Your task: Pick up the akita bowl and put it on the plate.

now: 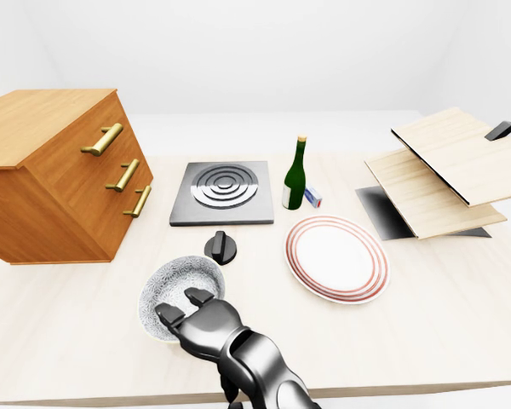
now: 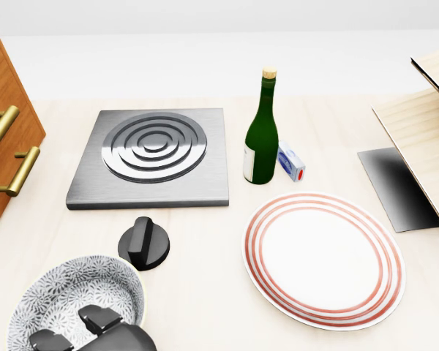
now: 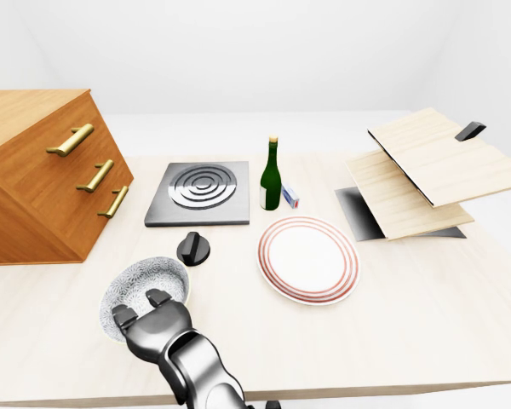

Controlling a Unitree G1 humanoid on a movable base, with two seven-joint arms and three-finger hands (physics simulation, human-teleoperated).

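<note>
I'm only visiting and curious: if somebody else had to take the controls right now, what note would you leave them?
Left hand: at the near rim of the akita bowl, two fingers inside it; a firm grip cannot be confirmed.
Right hand: out of view.
Akita bowl: on the table, lower left in the left-eye view. Plate: empty, to the bowl's right.
Done: hand has reached the bowl.
Left: grasp, lift, carry right, set on plate.
</note>
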